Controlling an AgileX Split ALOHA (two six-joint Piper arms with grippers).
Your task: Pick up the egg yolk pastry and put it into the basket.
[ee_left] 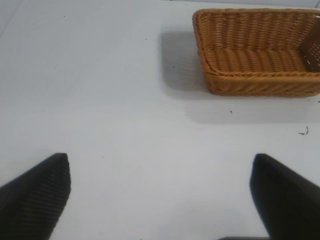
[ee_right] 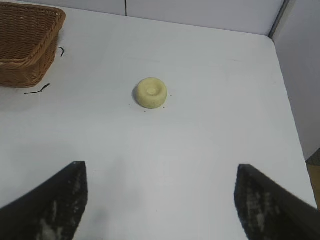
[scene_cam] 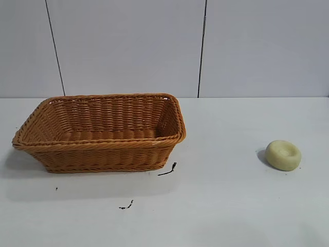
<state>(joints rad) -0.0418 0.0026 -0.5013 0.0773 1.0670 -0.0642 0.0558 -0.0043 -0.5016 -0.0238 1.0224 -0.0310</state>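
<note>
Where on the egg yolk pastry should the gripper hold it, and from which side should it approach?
Grip the egg yolk pastry across its curved side wall, coming straight down from above. It lies flat on the table, dimple up, with free space all around. The right gripper, open and closest, seems best suited; the basket stands well apart.

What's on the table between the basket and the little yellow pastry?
In the exterior view, only bare white table lies between the basket and the egg yolk pastry, besides a small dark squiggle by the basket's corner.
</note>
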